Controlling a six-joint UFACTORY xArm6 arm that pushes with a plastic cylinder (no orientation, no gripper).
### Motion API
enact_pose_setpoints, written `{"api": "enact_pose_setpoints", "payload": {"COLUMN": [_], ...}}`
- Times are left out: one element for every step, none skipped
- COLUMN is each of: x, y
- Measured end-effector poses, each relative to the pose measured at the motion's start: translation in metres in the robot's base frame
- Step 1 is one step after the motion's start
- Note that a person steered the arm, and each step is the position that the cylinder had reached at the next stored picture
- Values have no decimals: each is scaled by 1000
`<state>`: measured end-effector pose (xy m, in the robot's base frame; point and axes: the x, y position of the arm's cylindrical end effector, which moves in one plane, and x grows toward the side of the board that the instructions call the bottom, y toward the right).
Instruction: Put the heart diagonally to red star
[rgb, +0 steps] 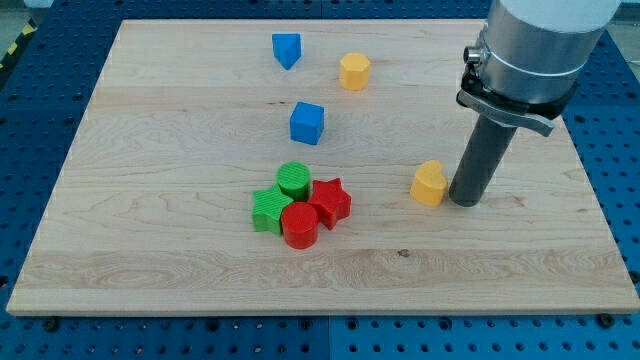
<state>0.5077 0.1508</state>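
Observation:
The yellow heart (428, 184) lies right of the board's middle. My tip (464, 200) rests on the board just to its right, almost touching it. The red star (331, 201) sits left of the heart, in a tight cluster with a red cylinder (299, 226), a green cylinder (294, 180) and a green star (270, 210). The heart is about level with the red star, a block's width or more away from it.
A blue cube (307, 123) lies above the cluster. A blue triangular block (286, 49) and a yellow hexagonal block (354, 71) lie near the view's top. The wooden board (150, 230) ends close to the view's bottom and right.

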Motion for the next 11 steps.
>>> {"api": "enact_pose_setpoints", "payload": {"x": [-1, -18, -28, -22, 8, 14, 11, 3, -11, -20, -31], "y": [-15, -30, -31, 0, 7, -12, -45, -49, -49, -55, -59]}}
